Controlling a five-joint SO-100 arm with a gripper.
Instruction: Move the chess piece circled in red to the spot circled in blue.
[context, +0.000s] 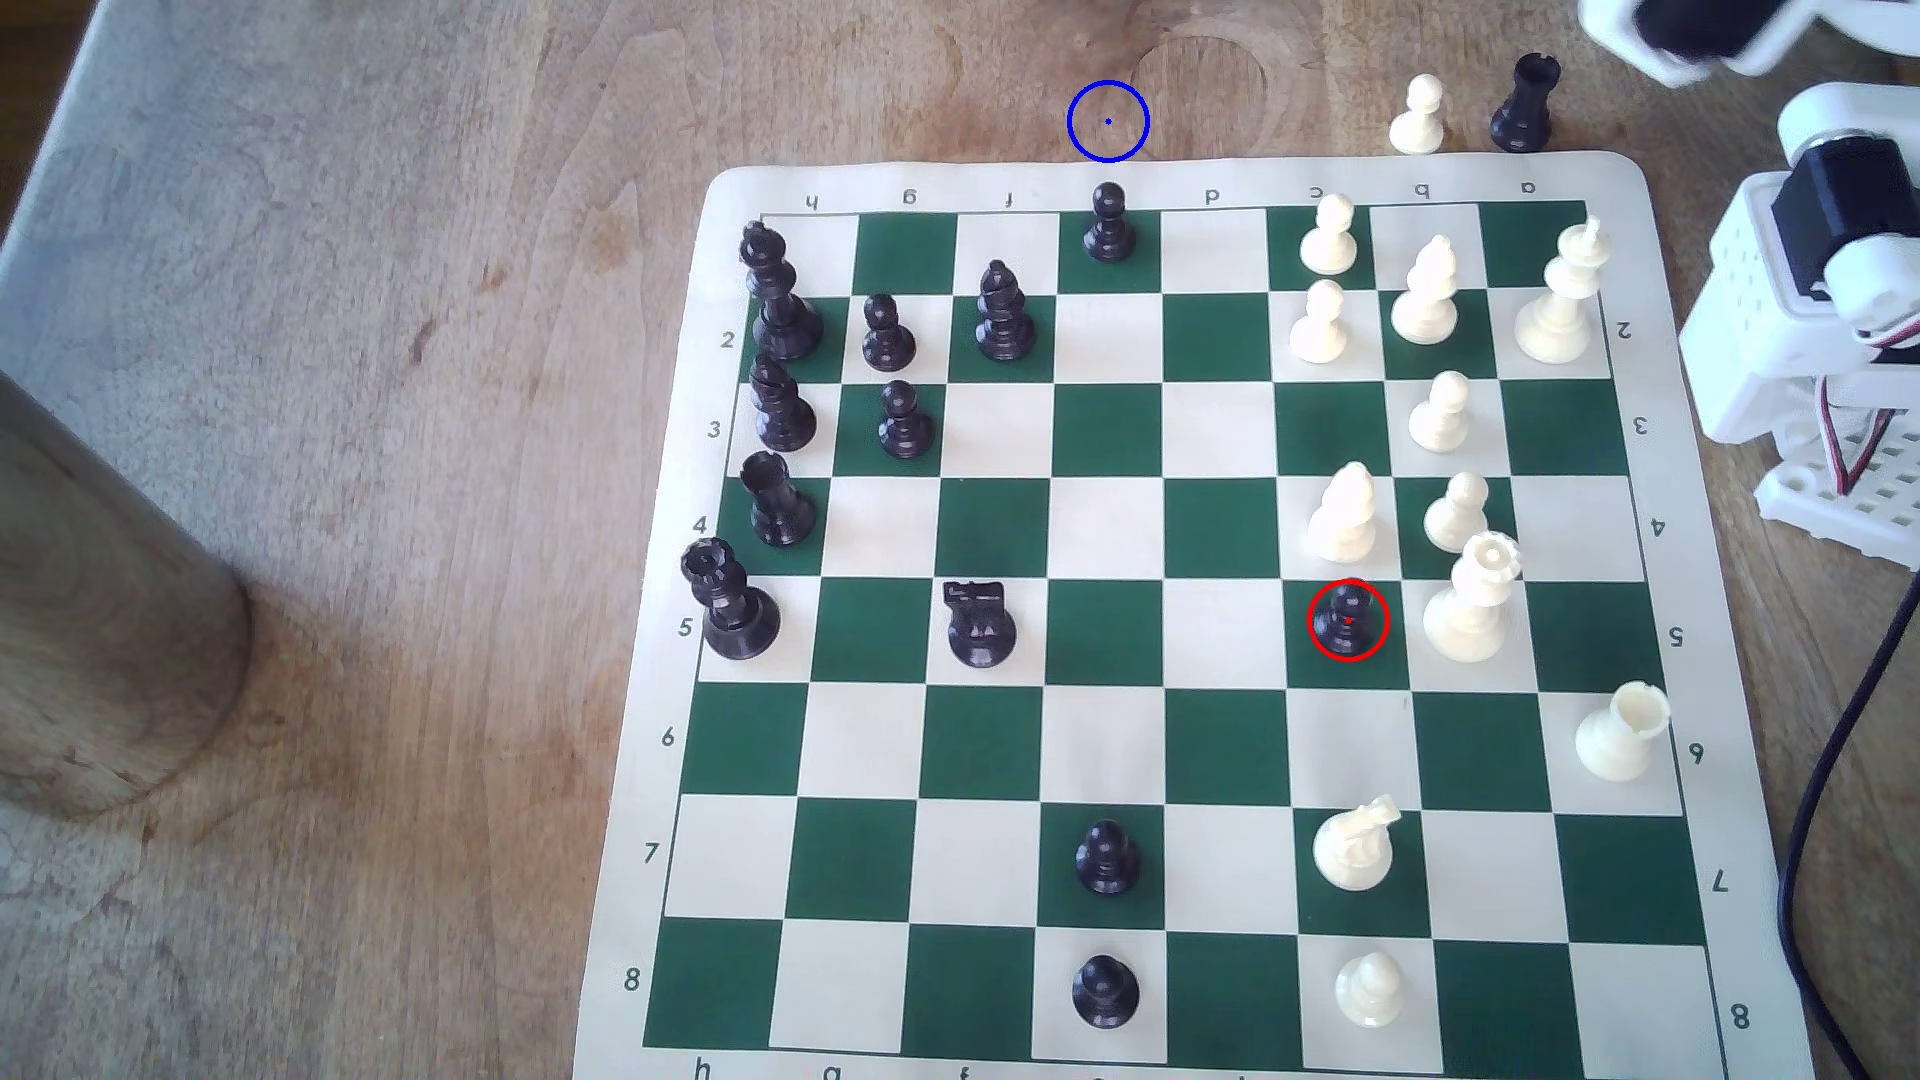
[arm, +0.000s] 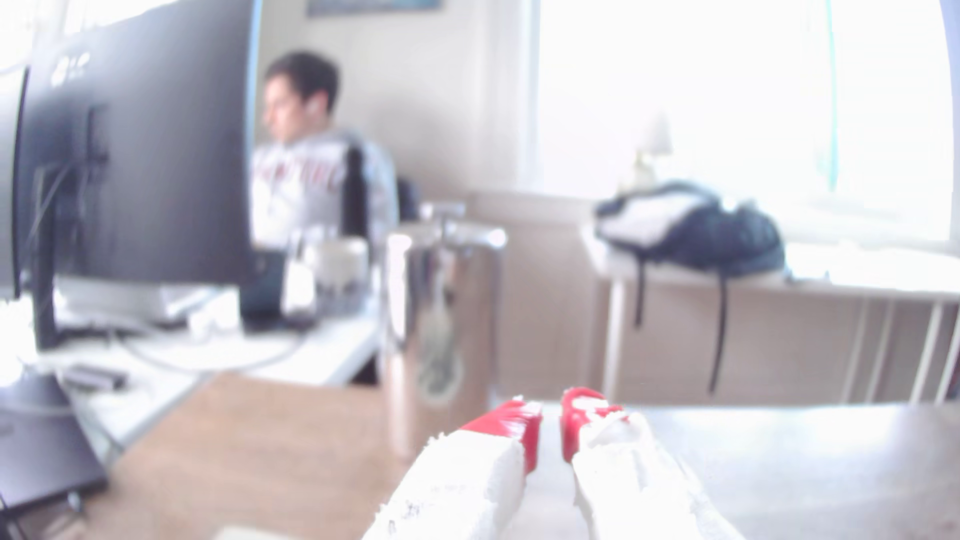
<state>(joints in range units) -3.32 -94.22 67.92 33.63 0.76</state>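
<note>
The black pawn (context: 1348, 616) inside the red ring stands upright on a green square of the chessboard (context: 1174, 177), just below a white bishop (context: 1343, 514) and beside a white queen (context: 1470, 597) in the exterior view. The blue-ringed spot (context: 1108, 122) is bare wood just beyond the board's far edge. My arm's white body (context: 1787, 343) sits off the board at the exterior view's right. In the wrist view my gripper (arm: 550, 431) is raised and points level across the room; its red-tipped white fingers (arm: 522, 428) are nearly together with nothing between them.
Another black pawn (context: 1108, 220) stands on the board just below the blue ring. A white pawn (context: 1418, 114) and a black rook (context: 1522, 102) stand off the board at the far right. A metal cylinder (context: 114, 623) rises at the exterior view's left. A black cable (context: 1829, 748) runs along the right edge.
</note>
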